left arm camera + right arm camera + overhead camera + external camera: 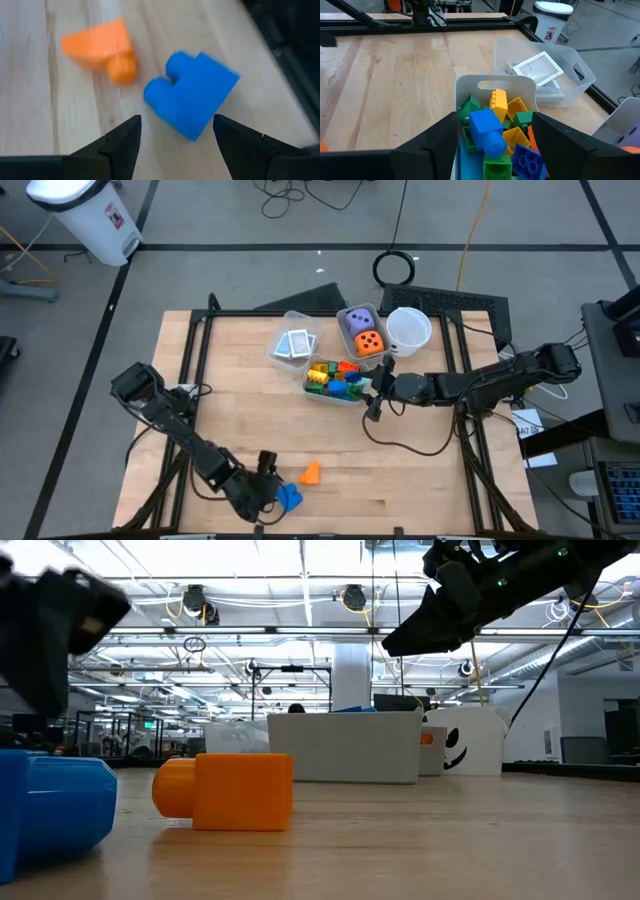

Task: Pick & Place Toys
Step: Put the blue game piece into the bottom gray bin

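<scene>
Two loose blocks at table's 6 o'clock: left gripper (175, 137) spread wide, empty, hovering just short of blue block (192, 94); orange block (310, 473) adjacent, stud toward it. Right gripper (495, 132) wide, empty, over block bin (495, 85), centre.

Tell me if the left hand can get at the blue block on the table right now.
Probably yes. The left hand is open just short of the blue block, nothing lies between them, and the orange block sits clear to one side.

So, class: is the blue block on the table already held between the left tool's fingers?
No, the blue block lies on the wood, ahead of the open left tool.
</scene>
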You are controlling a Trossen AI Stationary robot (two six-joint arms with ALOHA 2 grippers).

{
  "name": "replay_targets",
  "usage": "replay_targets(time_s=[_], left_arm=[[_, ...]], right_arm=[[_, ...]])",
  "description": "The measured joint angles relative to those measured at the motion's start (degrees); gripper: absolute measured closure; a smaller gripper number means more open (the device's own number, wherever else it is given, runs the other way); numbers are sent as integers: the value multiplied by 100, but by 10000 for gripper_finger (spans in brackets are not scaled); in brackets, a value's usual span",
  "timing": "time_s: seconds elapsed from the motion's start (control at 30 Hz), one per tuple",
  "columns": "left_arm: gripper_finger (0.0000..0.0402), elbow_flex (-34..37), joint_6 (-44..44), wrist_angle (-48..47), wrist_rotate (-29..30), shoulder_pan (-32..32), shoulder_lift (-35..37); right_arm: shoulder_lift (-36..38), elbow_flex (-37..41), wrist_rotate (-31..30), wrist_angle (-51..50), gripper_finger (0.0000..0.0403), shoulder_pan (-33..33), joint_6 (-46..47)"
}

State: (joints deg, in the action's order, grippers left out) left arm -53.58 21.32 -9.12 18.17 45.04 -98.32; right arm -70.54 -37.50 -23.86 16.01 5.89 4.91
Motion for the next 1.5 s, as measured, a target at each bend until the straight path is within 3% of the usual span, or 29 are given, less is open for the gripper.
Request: replay_targets(time_s=[0.47,0.83,1.03,1.5], left_arm=[[147,434,692,841,100,31,-426],[147,436,1332,936,955,-109,-702],[149,441,1338,924,1087,-170,-699],[252,439,252,1921,1036,-438,-695]], right_arm=[[0,0,-2,0,177,0,1],[0,0,-4,37,177,0,39],[0,0,-4,46,177,0,39],[0,0,-4,46,177,0,42]])
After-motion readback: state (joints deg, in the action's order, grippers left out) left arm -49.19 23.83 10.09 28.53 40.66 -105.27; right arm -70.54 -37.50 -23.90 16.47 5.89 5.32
